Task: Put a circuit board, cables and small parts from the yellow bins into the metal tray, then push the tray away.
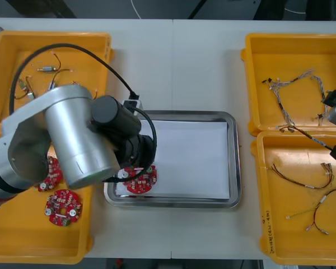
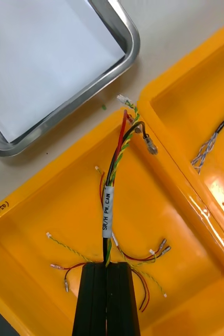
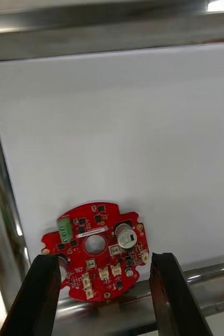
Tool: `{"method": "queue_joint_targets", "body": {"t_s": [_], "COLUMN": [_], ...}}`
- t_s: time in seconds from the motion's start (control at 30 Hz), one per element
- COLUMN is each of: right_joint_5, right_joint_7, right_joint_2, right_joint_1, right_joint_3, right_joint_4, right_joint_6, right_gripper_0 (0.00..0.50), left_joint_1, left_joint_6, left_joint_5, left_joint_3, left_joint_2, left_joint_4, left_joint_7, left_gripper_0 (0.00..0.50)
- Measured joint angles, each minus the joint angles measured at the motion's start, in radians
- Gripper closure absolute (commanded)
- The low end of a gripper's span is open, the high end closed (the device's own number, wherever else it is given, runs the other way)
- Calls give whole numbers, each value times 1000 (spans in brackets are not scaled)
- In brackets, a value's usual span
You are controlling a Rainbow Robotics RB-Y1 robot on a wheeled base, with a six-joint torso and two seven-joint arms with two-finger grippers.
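Hovering open, the left gripper [image 3: 104, 258] had a circuit board [image 3: 96, 252] just ahead of its fingers, lying in the metal tray [image 1: 232, 162]; that step looked done. The right gripper [image 2: 107, 265] pinched a red and yellow cable [image 2: 108, 205] above a yellow bin [image 2: 49, 210]. Small parts and the push remained. Light table [image 1: 173, 61], dark floor [image 1: 101, 7] beyond.

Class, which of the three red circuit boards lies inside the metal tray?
The circuit board in the metal tray's near left corner, beneath the open left gripper; the other two boards lie in the near left yellow bin.
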Motion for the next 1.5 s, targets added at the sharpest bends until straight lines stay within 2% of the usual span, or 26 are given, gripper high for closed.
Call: {"method": "queue_joint_targets", "body": {"t_s": [0.33, 0.53, 0.7, 0.93, 1.2, 1.33, 1.5], "right_joint_5": [-22, -17, 12, 91, 206, 246, 286], "right_joint_7": [0, -1, -1, -1, -1, -1, 1], "right_joint_2": [-2, -3, -4, 8, 101, 142, 174], "right_joint_1": [-156, -269, -351, -445, -524, -553, -561], "right_joint_3": [172, 326, 453, 622, 769, 835, 896], "right_joint_4": [-1, -1, -1, 7, 62, 100, 149], "right_joint_6": [0, 0, 0, 0, 1, 1, 1], "right_gripper_0": [500, 500, 500, 500, 500, 500, 500], "left_joint_1": [0, 0, 1, 1, 1, 0, -4], "left_joint_6": [146, 222, 237, 238, 227, 202, 143], "left_joint_5": [178, 239, 291, 305, 297, 261, 253], "left_joint_3": [296, 438, 516, 607, 692, 699, 699], "left_joint_2": [66, 124, 179, 226, 246, 246, 246], "left_joint_4": [-33, -33, 1, 117, 272, 339, 432], "left_joint_7": [0, 0, 0, 0, -16, -107, -282], "left_gripper_0": [0, 0, 0, 0, 0, 0, 0]}}
